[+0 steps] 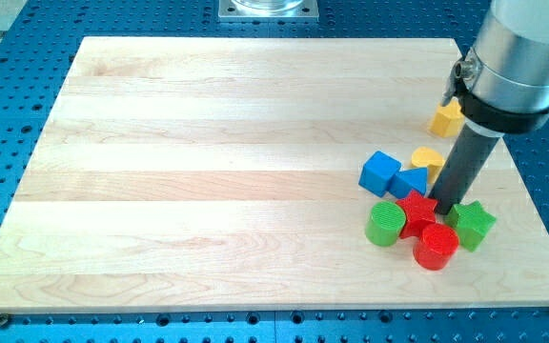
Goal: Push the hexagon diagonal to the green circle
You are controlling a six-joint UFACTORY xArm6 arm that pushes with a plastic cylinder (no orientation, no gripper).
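The yellow hexagon (445,120) lies near the board's right edge, partly behind the arm's body. The green circle (385,224) sits at the left of a tight cluster low on the view's right. My tip (443,203) rests on the board inside that cluster, just right of the red star (416,211) and left of the green star (473,224). The tip is well below the hexagon and right of the green circle.
A blue cube (380,172) and a blue triangle (412,181) sit above the green circle. A second yellow block (428,157) is partly hidden behind the rod. A red cylinder (437,247) lies below the red star. The wooden board (208,171) stands on a blue perforated table.
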